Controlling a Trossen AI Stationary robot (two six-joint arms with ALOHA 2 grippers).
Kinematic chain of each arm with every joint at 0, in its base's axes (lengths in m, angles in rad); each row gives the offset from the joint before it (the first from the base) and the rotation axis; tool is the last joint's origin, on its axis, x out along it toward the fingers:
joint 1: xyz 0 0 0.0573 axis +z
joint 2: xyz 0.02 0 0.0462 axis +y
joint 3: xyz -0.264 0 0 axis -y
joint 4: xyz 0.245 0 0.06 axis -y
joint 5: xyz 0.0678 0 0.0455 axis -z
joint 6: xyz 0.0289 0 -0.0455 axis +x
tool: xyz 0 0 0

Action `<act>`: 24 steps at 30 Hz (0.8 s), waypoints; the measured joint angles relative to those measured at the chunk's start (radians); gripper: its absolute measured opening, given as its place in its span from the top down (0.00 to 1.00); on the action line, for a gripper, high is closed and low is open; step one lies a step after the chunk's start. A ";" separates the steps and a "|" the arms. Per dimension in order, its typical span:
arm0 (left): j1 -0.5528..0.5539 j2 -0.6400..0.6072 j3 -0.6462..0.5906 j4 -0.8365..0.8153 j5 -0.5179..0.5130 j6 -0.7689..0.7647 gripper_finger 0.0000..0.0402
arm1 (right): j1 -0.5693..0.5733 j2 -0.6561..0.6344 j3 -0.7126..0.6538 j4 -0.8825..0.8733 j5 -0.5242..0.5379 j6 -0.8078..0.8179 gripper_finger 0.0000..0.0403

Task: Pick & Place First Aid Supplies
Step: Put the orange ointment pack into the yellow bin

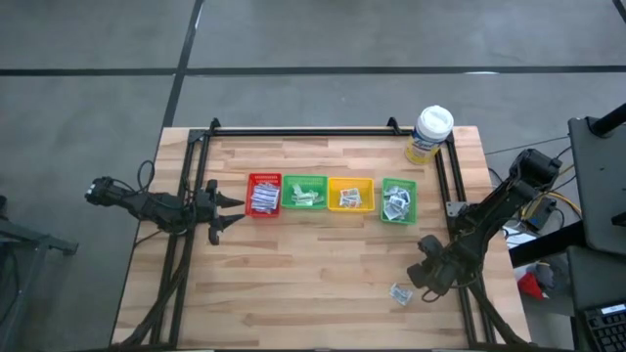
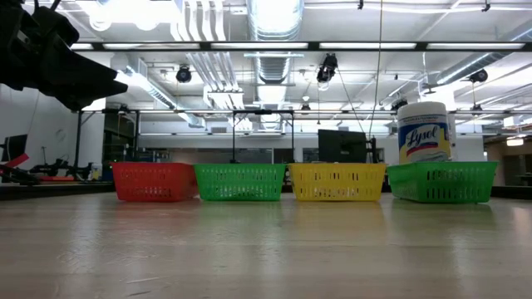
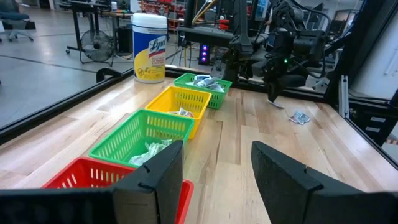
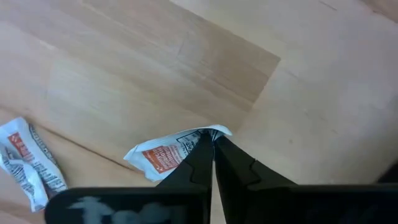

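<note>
Now your right gripper [image 4: 213, 144] pinches the small white orange-printed paper packet [image 4: 166, 154] seemingly by its edge; lift slowly.

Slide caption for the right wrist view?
Right gripper shut on a packet on the wooden table; second packet lies nearby.

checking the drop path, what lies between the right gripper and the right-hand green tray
Bare wood in the high view: nothing lies between the right gripper and the green tray.
</note>
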 joint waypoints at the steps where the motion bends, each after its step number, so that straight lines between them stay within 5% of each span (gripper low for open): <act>1: 0.000 0.000 0.000 0.000 0.000 0.000 0.53 | 0.000 -0.003 0.000 -0.001 0.008 -0.006 0.98; 10: 0.000 0.000 0.000 0.000 0.000 0.000 0.53 | 0.000 -0.004 0.002 0.023 0.071 -0.016 0.98; 24: 0.000 0.000 0.000 0.000 0.000 0.000 0.53 | -0.003 -0.007 0.004 0.220 0.396 -0.175 0.98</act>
